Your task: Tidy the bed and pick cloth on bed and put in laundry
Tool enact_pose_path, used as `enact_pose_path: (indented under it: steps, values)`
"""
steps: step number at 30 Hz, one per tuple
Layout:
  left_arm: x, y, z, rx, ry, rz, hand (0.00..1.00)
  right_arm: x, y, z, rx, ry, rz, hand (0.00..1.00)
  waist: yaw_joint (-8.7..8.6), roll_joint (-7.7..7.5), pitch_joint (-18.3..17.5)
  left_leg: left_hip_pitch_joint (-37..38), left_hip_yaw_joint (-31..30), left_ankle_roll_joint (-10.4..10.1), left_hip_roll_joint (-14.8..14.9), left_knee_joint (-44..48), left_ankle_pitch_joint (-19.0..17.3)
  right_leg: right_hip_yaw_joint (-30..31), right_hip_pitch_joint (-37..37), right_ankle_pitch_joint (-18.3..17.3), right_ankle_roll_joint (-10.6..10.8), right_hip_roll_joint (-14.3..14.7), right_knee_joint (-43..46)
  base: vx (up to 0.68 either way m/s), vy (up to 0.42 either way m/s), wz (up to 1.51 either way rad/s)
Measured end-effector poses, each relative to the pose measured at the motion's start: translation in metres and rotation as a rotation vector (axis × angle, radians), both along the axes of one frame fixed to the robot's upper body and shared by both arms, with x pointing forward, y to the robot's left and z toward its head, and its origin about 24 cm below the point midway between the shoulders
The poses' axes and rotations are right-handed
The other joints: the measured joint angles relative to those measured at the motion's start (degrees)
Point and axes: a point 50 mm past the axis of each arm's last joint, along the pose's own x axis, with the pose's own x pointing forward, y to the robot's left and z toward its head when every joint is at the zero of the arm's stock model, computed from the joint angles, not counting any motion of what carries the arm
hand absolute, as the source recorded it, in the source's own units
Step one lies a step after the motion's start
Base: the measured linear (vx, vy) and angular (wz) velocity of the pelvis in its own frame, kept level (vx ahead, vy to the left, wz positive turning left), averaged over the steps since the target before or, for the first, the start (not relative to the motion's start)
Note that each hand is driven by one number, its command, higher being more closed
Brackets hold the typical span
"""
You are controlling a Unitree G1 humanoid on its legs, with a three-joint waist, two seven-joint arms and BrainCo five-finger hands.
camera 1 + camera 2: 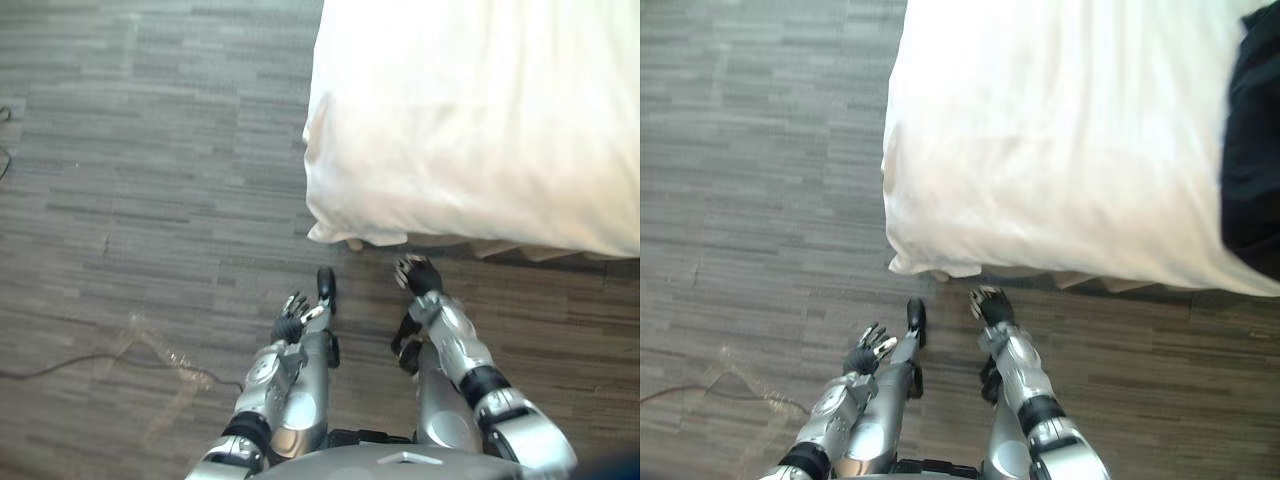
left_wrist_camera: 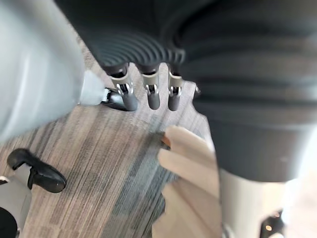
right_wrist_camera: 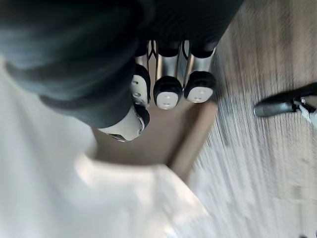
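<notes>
A bed point(image 1: 480, 110) under a white cover takes up the upper right, its near corner point(image 1: 330, 228) hanging just ahead of me. A dark cloth point(image 1: 1252, 150) lies on the cover at the far right edge. My right hand point(image 1: 418, 275) hangs low beside the bed's corner, fingers relaxed and holding nothing; the right wrist view has its fingertips point(image 3: 167, 94) above the bed's brown base point(image 3: 163, 136) and the white cover point(image 3: 59, 188). My left hand point(image 1: 291, 320) is down by my side over the floor, fingers point(image 2: 153, 94) straight and empty.
Grey wood-look plank floor point(image 1: 150, 150) spreads to the left of the bed and in front of it. A pleated cream skirt point(image 1: 520, 250) shows under the cover's front edge.
</notes>
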Motion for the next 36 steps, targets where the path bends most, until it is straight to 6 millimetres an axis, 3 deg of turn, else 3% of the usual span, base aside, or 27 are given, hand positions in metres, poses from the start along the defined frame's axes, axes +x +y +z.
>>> enact_pose_path:
  steps: [3, 6, 8, 11, 13, 16, 19, 21, 22, 23, 25, 27, 28, 31, 34, 36]
  values:
    - [-0.029, 0.010, -0.016, 0.023, 0.111, 0.007, 0.00, -0.041, -0.023, -0.019, 0.008, 0.030, -0.074, 1.00, -1.30, -1.16, -6.2, 6.1, 2.3, -0.1, -0.2, 0.0, -2.4, 1.6, 6.7, 1.4, 0.5, 1.2, -4.9, 0.13, -0.017, -0.44]
    - [-0.053, 0.014, -0.027, 0.052, 0.210, -0.012, 0.00, -0.065, -0.042, -0.017, -0.025, -0.032, -0.071, 1.00, -1.79, -1.02, -11.1, 11.0, 3.3, 0.0, 0.0, -0.1, -4.5, 3.1, 11.2, 1.6, 0.7, 1.9, -7.6, 0.07, -0.006, -0.37]
    - [-0.063, 0.017, -0.032, 0.073, 0.254, -0.028, 0.00, -0.068, -0.047, -0.009, -0.053, -0.094, -0.032, 1.00, -2.65, -0.75, -12.8, 12.5, 3.2, 0.2, 0.2, -0.4, -5.2, 3.1, 12.8, 1.6, 0.7, 2.0, -8.2, -0.02, 0.007, -0.15]
    - [-0.077, 0.024, -0.037, 0.145, 0.321, -0.075, 0.00, -0.053, -0.046, 0.019, -0.074, -0.265, 0.059, 1.00, -3.17, -0.20, -14.1, 14.0, 3.2, 0.6, 0.8, -0.4, -6.3, 3.7, 13.8, 1.7, 0.4, 2.8, -8.7, -0.07, 0.014, -0.13]
    - [-0.085, 0.027, -0.040, 0.192, 0.356, -0.101, 0.00, -0.045, -0.039, 0.035, -0.078, -0.351, 0.146, 1.00, -3.12, -0.33, -14.6, 14.3, 2.9, 0.7, 0.8, -0.4, -6.3, 4.0, 14.4, 1.9, 0.3, 2.8, -9.0, -0.07, 0.018, 0.03]
    - [-0.087, 0.029, -0.041, 0.213, 0.379, -0.084, 0.00, -0.027, -0.012, 0.057, -0.023, -0.454, 0.325, 1.00, -3.10, -0.46, -15.0, 15.3, 3.0, 0.5, 0.7, -0.4, -6.6, 4.0, 16.0, 2.7, -0.2, 2.9, -10.6, -0.06, 0.032, -0.03]
    - [-0.087, 0.029, -0.042, 0.241, 0.383, -0.094, 0.00, -0.007, 0.035, 0.074, 0.108, -0.489, 0.511, 1.00, -2.79, -0.29, -15.1, 15.5, 2.6, 0.7, 0.5, -0.4, -6.4, 3.9, 16.8, 3.1, -0.1, 2.9, -11.1, -0.04, 0.018, 0.05]
    - [-0.087, 0.028, -0.041, 0.254, 0.377, -0.102, 0.00, 0.002, 0.052, 0.082, 0.155, -0.495, 0.551, 1.00, -2.74, -0.08, -15.0, 15.5, 2.3, 0.9, 0.3, -0.4, -6.3, 3.4, 17.1, 3.5, 0.2, 2.9, -11.7, -0.02, 0.013, 0.11]
    - [-0.085, 0.027, -0.041, 0.266, 0.371, -0.109, 0.00, 0.018, 0.074, 0.099, 0.181, -0.536, 0.586, 1.00, -2.60, 0.22, -14.8, 14.7, 1.5, 1.2, 0.0, -0.4, -6.0, 2.8, 16.8, 3.9, 0.2, 2.8, -12.0, -0.03, 0.022, 0.19]
    - [-0.084, 0.026, -0.041, 0.267, 0.369, -0.112, 0.00, 0.022, 0.078, 0.105, 0.178, -0.551, 0.589, 1.00, -2.44, 0.26, -14.7, 14.2, 1.4, 1.4, 0.0, -0.4, -5.9, 2.7, 16.5, 4.3, 0.0, 2.8, -12.1, -0.04, 0.020, 0.19]
    - [-0.070, 0.025, -0.037, 0.285, 0.334, -0.120, 0.00, 0.057, 0.096, 0.149, 0.170, -0.660, 0.572, 1.00, -0.11, 0.45, -13.1, 10.7, 1.2, 1.5, 0.8, -0.4, -4.8, 2.7, 13.3, 5.6, -0.7, 3.1, -12.5, -0.06, 0.011, 0.08]
    - [-0.052, 0.026, -0.030, 0.306, 0.291, -0.118, 0.00, 0.084, 0.104, 0.193, 0.163, -0.770, 0.540, 1.00, 1.05, 0.36, -9.8, 7.5, -0.1, 1.6, 1.4, -0.4, -3.7, 1.9, 10.7, 6.3, -1.3, 3.7, -12.6, -0.13, -0.004, 0.25]
    - [-0.034, 0.026, -0.023, 0.313, 0.238, -0.116, 0.00, 0.106, 0.101, 0.238, 0.191, -0.873, 0.463, 1.00, 1.89, 0.32, -6.1, 4.0, -1.0, 1.5, 1.9, -0.2, -2.3, 1.0, 7.8, 7.2, -1.8, 4.4, -12.4, -0.12, -0.013, 0.33]
    - [0.002, 0.017, -0.007, 0.303, 0.135, -0.128, 0.00, 0.129, 0.090, 0.293, 0.253, -0.979, 0.347, 1.00, 3.70, 1.29, -1.3, -1.6, -2.0, 1.4, 2.1, -0.1, -0.3, -0.2, 3.1, 8.8, -1.9, 4.8, -12.6, -0.08, -0.003, 0.28]
    - [0.025, 0.006, 0.004, 0.263, 0.080, -0.144, 0.00, 0.134, 0.088, 0.303, 0.263, -0.989, 0.324, 1.00, 3.89, 2.44, -0.6, -5.6, -2.1, 2.4, 1.4, -0.1, 0.5, -0.3, -0.6, 9.5, -1.1, 4.0, -12.3, 0.03, 0.018, 0.09]
    - [0.054, -0.010, 0.023, 0.210, 0.002, -0.158, 0.00, 0.137, 0.072, 0.310, 0.224, -1.002, 0.279, 1.00, 3.94, 4.20, 0.4, -9.2, -2.6, 3.3, 0.5, 0.0, 1.4, -0.3, -4.4, 10.1, -0.4, 3.0, -11.4, 0.07, 0.036, 0.07]
